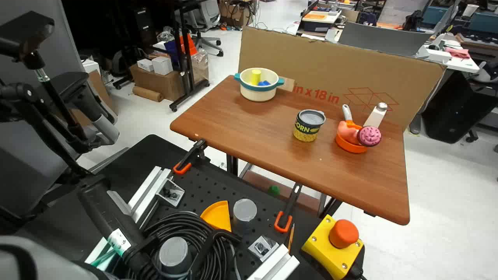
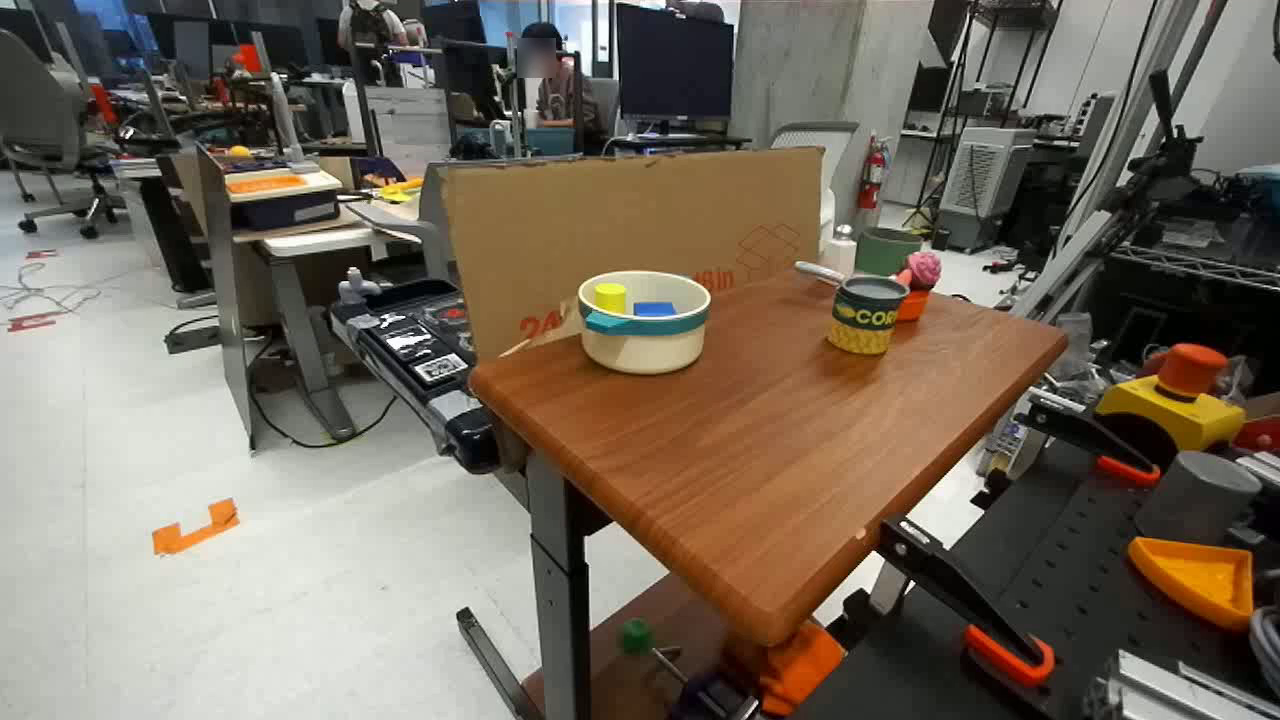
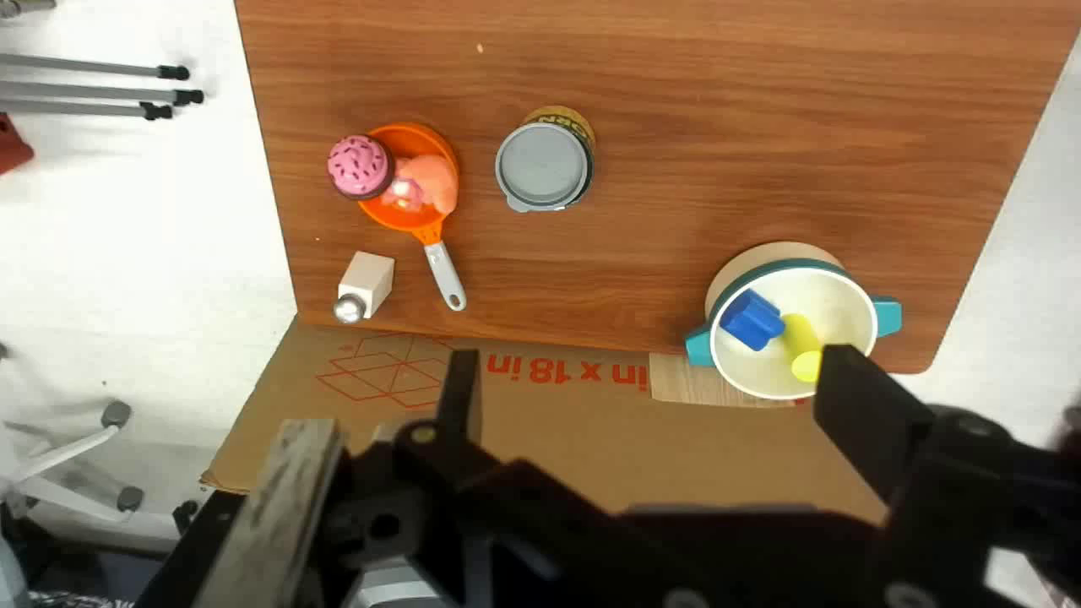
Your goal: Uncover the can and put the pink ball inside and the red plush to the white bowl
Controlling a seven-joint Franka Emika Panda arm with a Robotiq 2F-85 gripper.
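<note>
1. The can [image 1: 304, 134], yellow with a dark band lettered CORN, was seen standing upright on the brown table [image 1: 241, 120], between the orange pan [image 3: 414, 138] and the white bowl [image 1: 258, 96], nearer the pan.
2. Its top was covered by a grey lid [image 3: 541, 165], by which a small tab was shown at the edge.
3. The pink ball [image 3: 356, 166], dark-specked and edged in dark brown, was perched at the pan's rim; by what it was supported could not be made out.
4. The red plush [image 3: 437, 177], coral in tone, was held inside the same pan, whose grey handle [image 3: 443, 274] was pointed toward the cardboard panel [image 1: 311, 58].
5. The white bowl was placed well apart from the can; a yellow cylinder [image 3: 801, 344] and a blue block [image 3: 750, 319] were contained in it.
6. In the wrist view the gripper [image 3: 650, 363] was seen with its fingers spread wide, cardboard being visible through the gap.
7. A white bottle [image 3: 372, 277] with a metallic cap was seen near the pan and the panel.
8. In both exterior views, clamps [image 1: 290, 202] were seen at the table's edge, beside a black perforated board [image 1: 194, 201].
</note>
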